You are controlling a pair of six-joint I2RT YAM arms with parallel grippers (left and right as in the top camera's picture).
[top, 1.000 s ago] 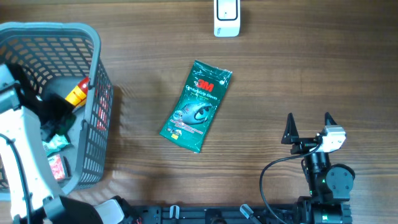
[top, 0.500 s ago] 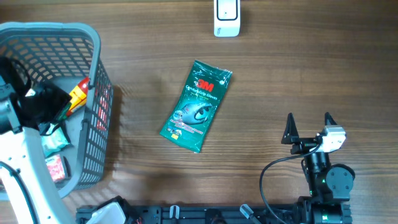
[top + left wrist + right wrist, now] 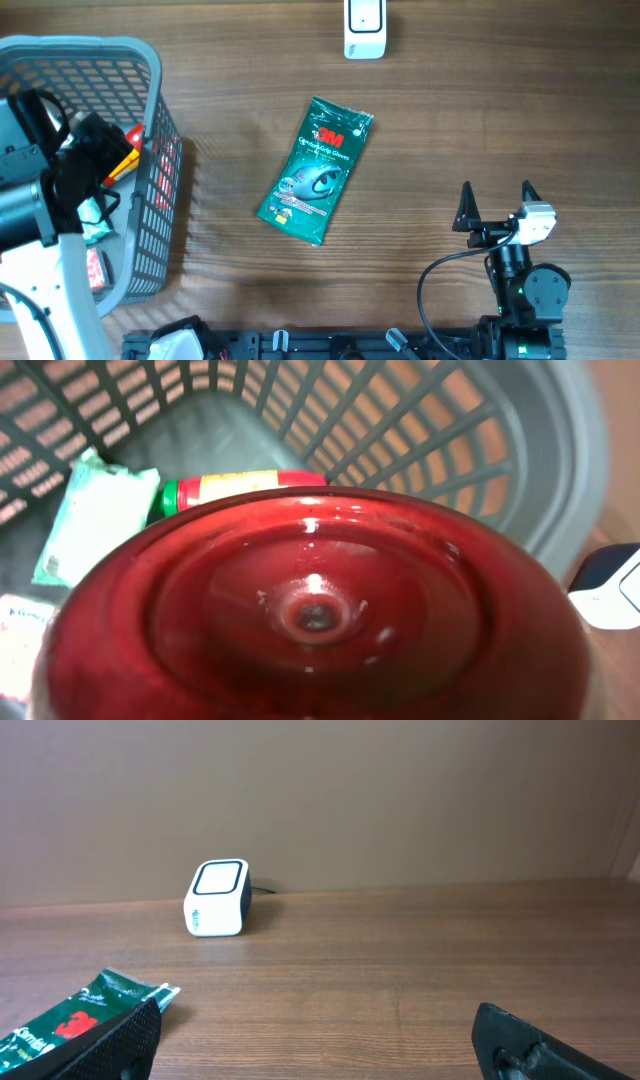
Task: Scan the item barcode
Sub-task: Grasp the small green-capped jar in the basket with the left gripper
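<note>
Left claw (image 3: 88, 150): mine, up over the grey mesh basket (image 3: 80, 44) at the left end of the tabletop (image 3: 500, 100). It is clasped on a red container (image 3: 315, 610), and my fingers are hidden behind it.
Red container: it has a glossy round base with a small dimple in the centre. The base is turned straight at my left wrist camera and fills most of that view. It sits above the basket's contents, not on the tabletop, and no label or barcode shows from this side.
Right claw (image 3: 497, 195): mine, spread wide with nothing between its two black fingers. It is low over the near right part of the tabletop, pointing toward the far edge.
Basket: it has slatted walls and stands on the tabletop well to the left of everything else.
Bottle (image 3: 240, 485): it is red, with a green cap and a yellow-and-red label, and lies on its side on the basket floor close to a wall.
Packet (image 3: 95, 520): pale green and white, it lies flat just beside the bottle's cap end.
Gloves pack (image 3: 315, 170): this green 3M pack lies flat near the middle of the tabletop with its printed face up. It is tilted, with its top end toward the far right, and is apart from both claws.
Barcode scanner (image 3: 364, 28): a small white box at the far edge of the tabletop, beyond the top end of the gloves pack. It is well apart from the red container and from my right claw.
</note>
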